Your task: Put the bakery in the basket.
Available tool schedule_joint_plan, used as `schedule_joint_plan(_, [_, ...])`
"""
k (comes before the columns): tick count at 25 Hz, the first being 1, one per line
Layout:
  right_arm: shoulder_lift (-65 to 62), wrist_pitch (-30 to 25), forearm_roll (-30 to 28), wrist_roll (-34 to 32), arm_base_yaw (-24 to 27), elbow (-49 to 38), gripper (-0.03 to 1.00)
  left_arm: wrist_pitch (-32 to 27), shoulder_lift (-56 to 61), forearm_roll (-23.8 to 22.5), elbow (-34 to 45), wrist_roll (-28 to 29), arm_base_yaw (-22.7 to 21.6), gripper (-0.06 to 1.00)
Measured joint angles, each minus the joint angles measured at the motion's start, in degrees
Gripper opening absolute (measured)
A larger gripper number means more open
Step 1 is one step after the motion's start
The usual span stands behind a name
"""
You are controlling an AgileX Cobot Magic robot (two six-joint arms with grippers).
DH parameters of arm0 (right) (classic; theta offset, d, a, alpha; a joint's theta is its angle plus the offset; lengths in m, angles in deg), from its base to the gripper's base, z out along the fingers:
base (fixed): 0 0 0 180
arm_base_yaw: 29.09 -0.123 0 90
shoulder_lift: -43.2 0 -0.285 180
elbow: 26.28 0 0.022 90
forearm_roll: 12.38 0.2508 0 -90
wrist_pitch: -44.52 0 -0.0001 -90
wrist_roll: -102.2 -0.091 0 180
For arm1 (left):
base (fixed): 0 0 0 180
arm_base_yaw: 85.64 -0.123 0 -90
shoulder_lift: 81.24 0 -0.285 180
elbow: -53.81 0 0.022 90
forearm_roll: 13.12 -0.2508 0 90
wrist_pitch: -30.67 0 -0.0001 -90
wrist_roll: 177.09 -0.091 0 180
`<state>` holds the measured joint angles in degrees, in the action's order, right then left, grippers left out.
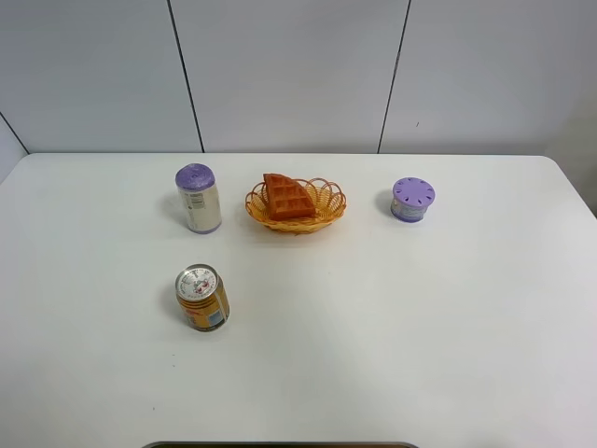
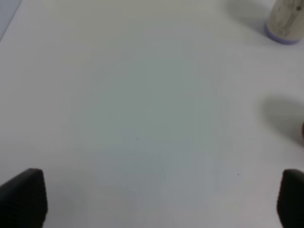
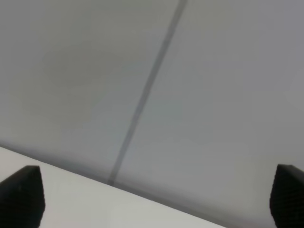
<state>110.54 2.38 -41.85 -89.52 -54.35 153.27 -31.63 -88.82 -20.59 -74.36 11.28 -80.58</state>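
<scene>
The orange-brown waffle wedge [image 1: 286,197] lies inside the yellow-orange wicker basket [image 1: 328,202] at the back middle of the table. Neither arm shows in the exterior view. In the left wrist view my left gripper [image 2: 154,199] is open and empty over bare white table, its two black fingertips [image 2: 23,197] at the frame's corners. In the right wrist view my right gripper [image 3: 152,199] is open and empty, its fingertips [image 3: 21,194] wide apart, facing the grey wall above the table's far edge. Neither wrist view shows the waffle or the basket.
A white can with a purple lid [image 1: 198,198] stands left of the basket; it also shows in the left wrist view [image 2: 285,21]. An orange drink can [image 1: 202,297] stands in front of it. A low purple-lidded tub [image 1: 411,200] sits right of the basket.
</scene>
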Motion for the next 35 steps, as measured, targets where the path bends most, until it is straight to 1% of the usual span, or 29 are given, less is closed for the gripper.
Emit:
schedule_joint_plan(2, [-3.13,-1.59,-1.15,0.75,0.47,0.0,0.94,0.0,0.0,0.0,0.0,0.0,0.0,0.99])
schedule_joint_plan(4, [-5.61,-1.85,-1.15,1.12,2.1,0.0,0.94,0.0,0.0,0.0,0.0,0.0,0.0,0.99])
schedule_joint_plan(6, [-7.86,-2.05,-0.42,1.94,5.5,0.0,0.94,0.0,0.0,0.0,0.0,0.0,0.0,0.99])
schedule_joint_plan(8, [-10.38,-2.8,0.93,4.43,9.49,0.0,0.94,0.0,0.0,0.0,0.0,0.0,0.0,0.99])
schedule_joint_plan(10, [-12.79,-3.33,2.96,7.23,14.04,0.0,0.94,0.0,0.0,0.0,0.0,0.0,0.0,0.99])
schedule_joint_plan(13, [-17.07,-4.24,7.93,10.59,19.9,0.04,0.94,0.0,0.0,0.0,0.0,0.0,0.0,0.99])
schedule_joint_plan(17, [-22.27,-5.2,15.3,13.81,25.91,0.06,0.94,0.0,0.0,0.0,0.0,0.0,0.0,0.99])
schedule_joint_plan(19, [-24.75,-6.81,18.83,15.65,27.76,0.11,0.94,0.0,0.0,-0.06,0.0,0.0,0.0,0.99])
schedule_joint_plan(23, [-29.62,-9.69,22.46,16.67,28.77,-1.69,0.94,0.0,0.0,-0.06,0.0,0.0,0.0,0.99])
schedule_joint_plan(28, [-36.27,-11.93,23.06,16.73,28.77,-7.36,0.94,0.0,0.0,-0.06,0.0,0.0,0.0,0.99])
schedule_joint_plan(32, [-42.09,-13.43,23.45,16.47,28.77,-13.59,0.94,0.0,0.0,-0.06,0.0,0.0,0.0,0.99])
schedule_joint_plan(35, [-46.64,-13.65,23.77,15.91,26.71,-19.09,0.94,0.0,0.0,-0.06,0.0,0.0,0.0,0.99])
